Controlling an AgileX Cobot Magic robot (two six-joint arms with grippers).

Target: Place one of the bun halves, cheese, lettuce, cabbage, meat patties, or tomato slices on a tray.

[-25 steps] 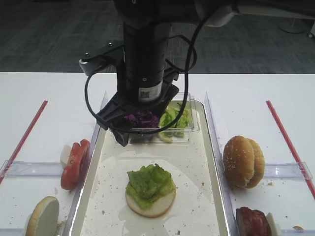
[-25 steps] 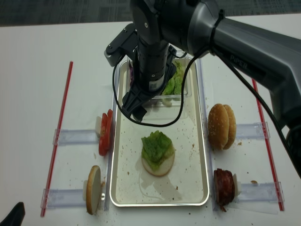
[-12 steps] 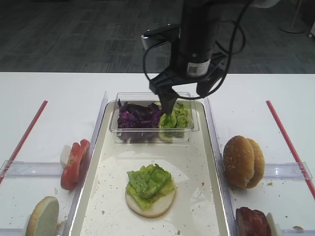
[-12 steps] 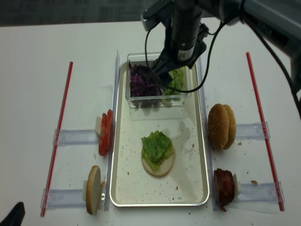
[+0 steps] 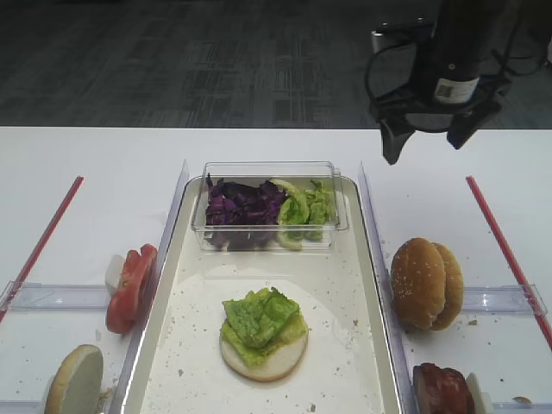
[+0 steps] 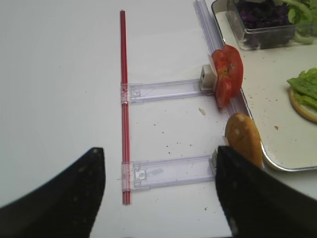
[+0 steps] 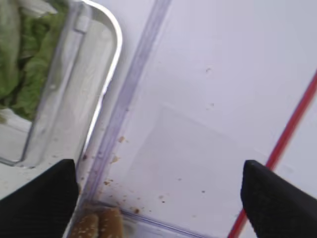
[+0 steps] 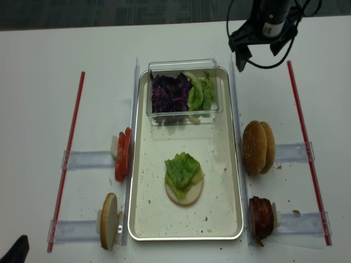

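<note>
The right gripper [image 5: 424, 140] hangs open and empty, far right of the tray [image 5: 366, 285]. The buns [image 5: 427, 283] stand on edge near it; soft and light, they likely want a gentle pinch across the crust.

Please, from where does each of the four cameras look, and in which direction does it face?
Exterior high: front, angled down at tray; right gripper shows.
Realsense: overhead, straight down; same gripper.
Right wrist: down past its open gripper at the table.
Left wrist: down past the open left gripper toward tomato slices.
Both exterior views share the tray.
</note>
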